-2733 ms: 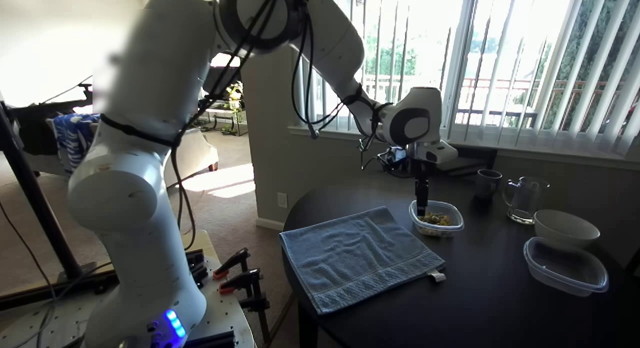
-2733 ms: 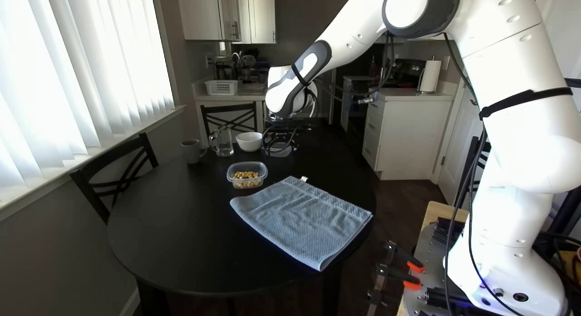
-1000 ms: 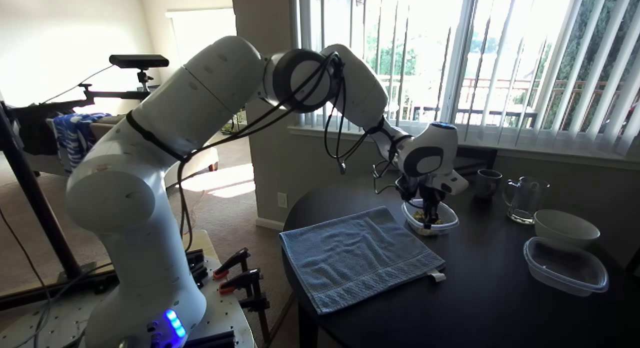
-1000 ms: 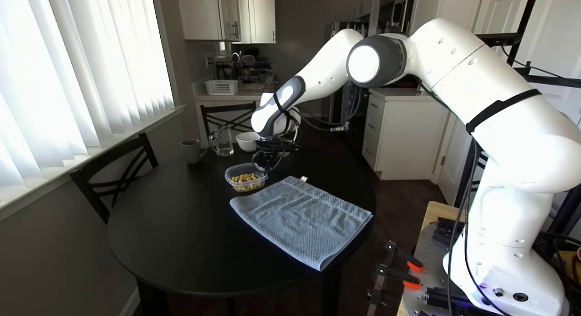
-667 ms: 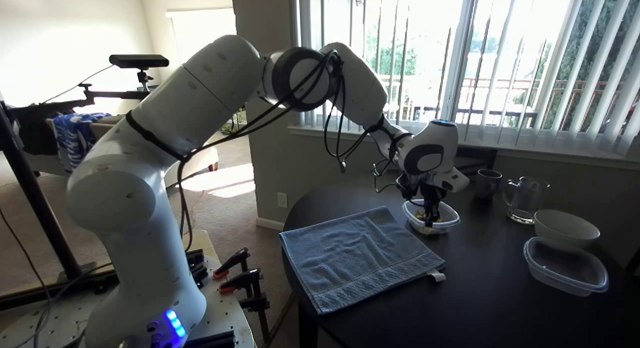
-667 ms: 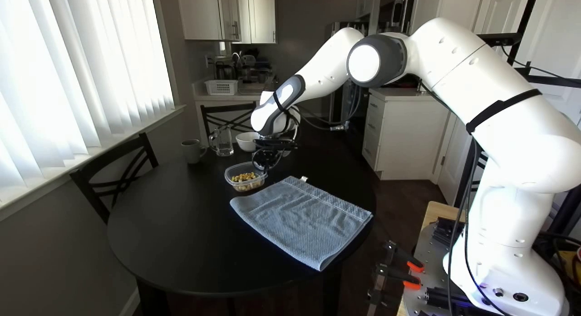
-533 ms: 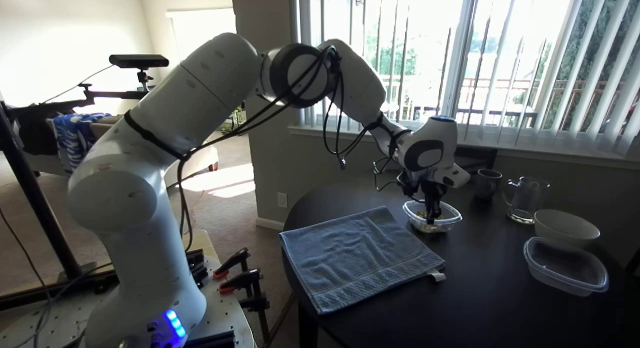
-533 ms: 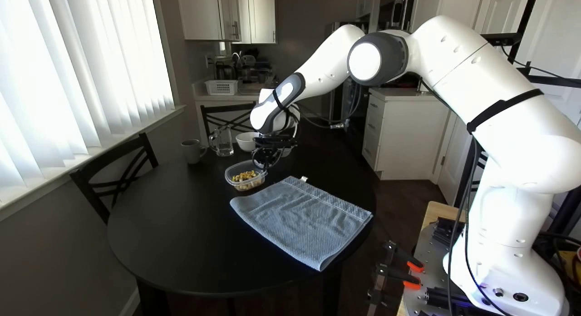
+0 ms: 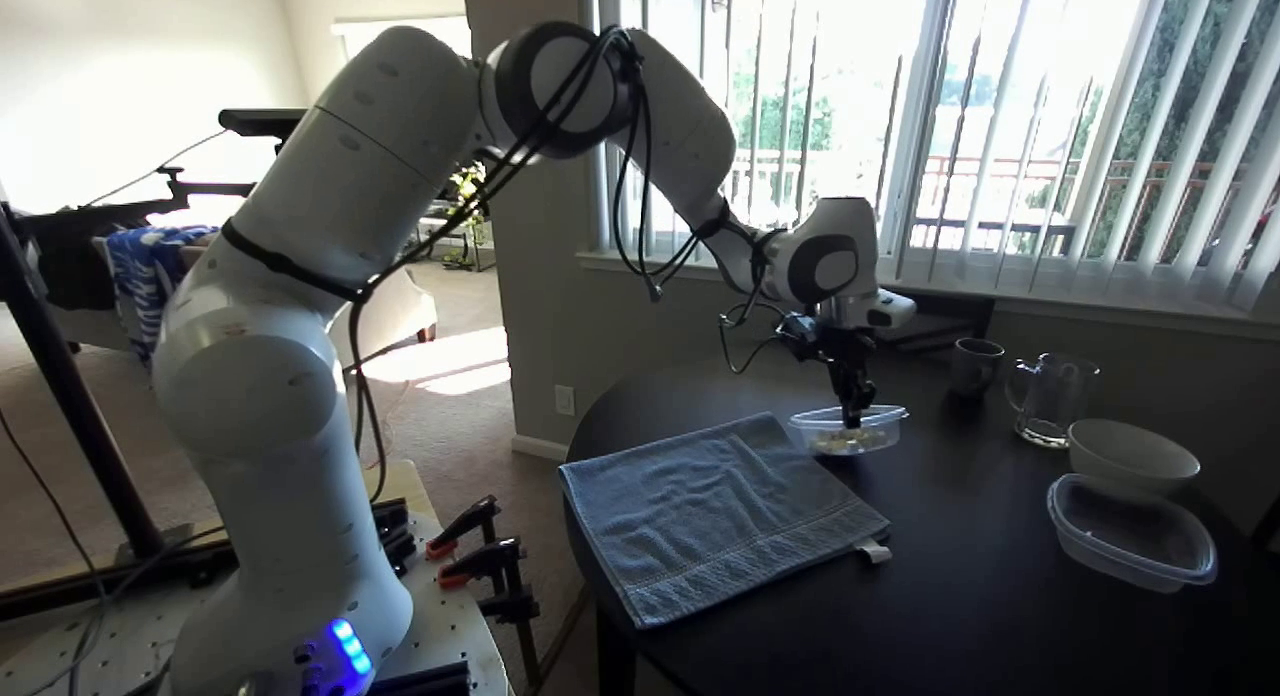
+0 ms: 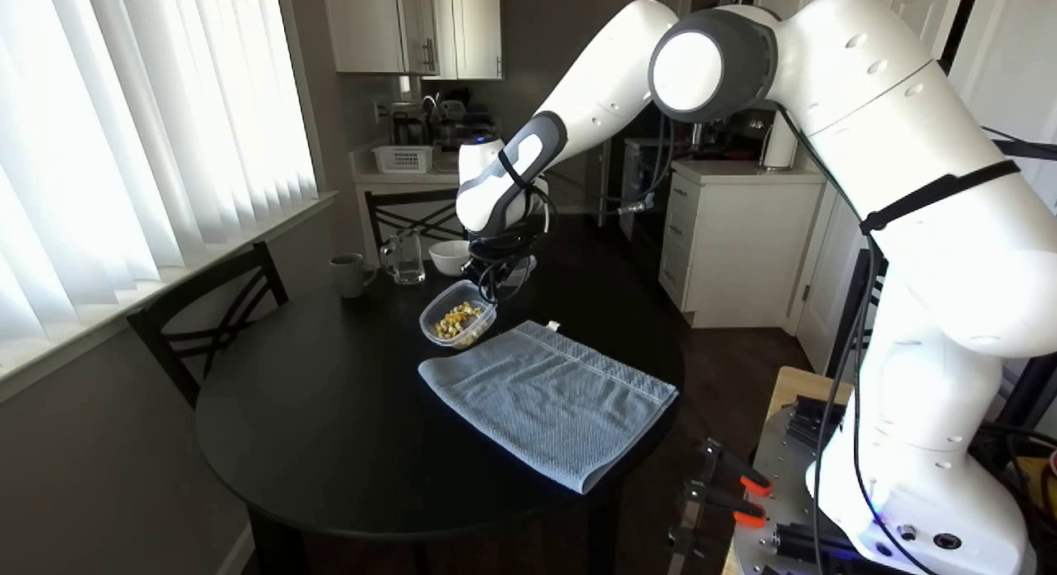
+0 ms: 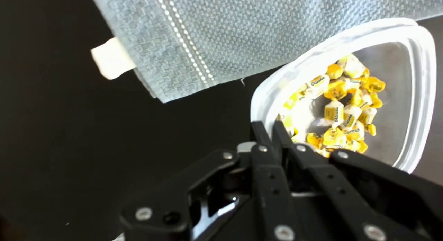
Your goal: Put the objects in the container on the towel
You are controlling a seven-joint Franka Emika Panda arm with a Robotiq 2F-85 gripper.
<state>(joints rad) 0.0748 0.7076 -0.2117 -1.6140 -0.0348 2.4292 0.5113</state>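
Note:
The container, a translucent tub with a pale rim, hangs tilted beside the towel. My gripper is shut on its rim, one finger inside and one outside. Inside lie the objects, several yellow-and-white wrapped candies, heaped towards one side. In both exterior views the container looks raised at the gripped side; whether it is wholly off the table I cannot tell. The blue-grey towel lies flat right by it, its edge close to the container in the wrist view. My fingertips are partly hidden in an exterior view.
Behind and beside the container stand a grey mug, a glass mug, a larger white bowl and a clear plastic tub. All share the dark round table. Clamps sit at the robot's base.
Earlier the container stood level on the table while my gripper came down to its rim. Now the arm has risen, and the container has tilted and shifted with it.

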